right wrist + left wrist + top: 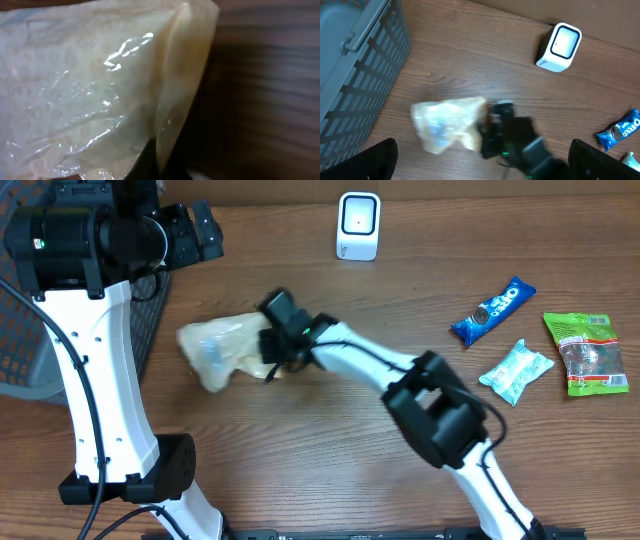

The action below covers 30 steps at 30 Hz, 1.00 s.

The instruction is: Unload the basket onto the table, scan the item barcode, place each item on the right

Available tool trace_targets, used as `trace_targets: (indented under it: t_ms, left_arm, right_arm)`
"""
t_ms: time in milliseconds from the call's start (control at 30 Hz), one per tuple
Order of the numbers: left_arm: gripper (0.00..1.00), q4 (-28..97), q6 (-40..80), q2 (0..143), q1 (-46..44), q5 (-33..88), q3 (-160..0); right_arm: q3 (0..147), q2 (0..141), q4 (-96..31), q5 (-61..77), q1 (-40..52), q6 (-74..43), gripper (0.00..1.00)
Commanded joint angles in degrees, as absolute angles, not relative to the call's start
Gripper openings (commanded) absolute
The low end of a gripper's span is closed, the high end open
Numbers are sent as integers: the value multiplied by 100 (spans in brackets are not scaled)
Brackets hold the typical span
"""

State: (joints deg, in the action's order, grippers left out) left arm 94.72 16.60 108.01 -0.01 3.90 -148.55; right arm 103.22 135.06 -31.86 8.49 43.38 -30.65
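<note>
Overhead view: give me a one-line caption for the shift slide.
Right claw shut on the pale plastic-wrapped packet; white scanner stands apart, farther back.

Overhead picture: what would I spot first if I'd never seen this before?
First you'd spot the crinkly pale bag in the middle of the table, pinched at its edge by the right claw. Next comes the little white scanner standing at the far side, and the bright snacks on the right: a blue Oreo pack and a green packet.
</note>
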Motion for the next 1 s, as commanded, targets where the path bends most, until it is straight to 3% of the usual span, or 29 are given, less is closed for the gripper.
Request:
trace_targets:
  t_ms: [0, 133, 167, 200, 267, 467, 600, 967]
  left_arm:
    - [100, 9456, 1737, 10772, -40, 408, -14929]
    - [100, 9456, 1737, 10772, -40, 408, -14929]
    - [100, 9456, 1737, 10772, -40, 408, -14929]
    - [100, 9454, 1737, 10772, -40, 408, -14929]
    - [100, 9456, 1737, 10772, -40, 408, -14929]
    - [100, 9456, 1737, 10772, -40, 408, -14929]
    - [100, 9456, 1737, 10772, -40, 408, -14929]
    - [100, 9456, 1737, 10772, -40, 408, -14929]
  right_arm:
    - [10237, 12855, -3767, 742, 3778, -2912, 4]
    - [10237, 12599, -4484, 871, 3315, -2475, 4]
    - [10237, 12567, -4615, 956, 3205, -2329, 9]
    - [10237, 12543, -4744, 1063, 3096, -2185, 23]
    - [10241, 12497, -4971, 1240, 2923, -2005, 41]
    - [10510, 12134, -5607, 1466, 2502, -1544, 56]
    - [10886, 11942, -5625, 1470, 2563, -762, 78]
    - [10833, 12359, -4359, 1205, 3607, 2493, 89]
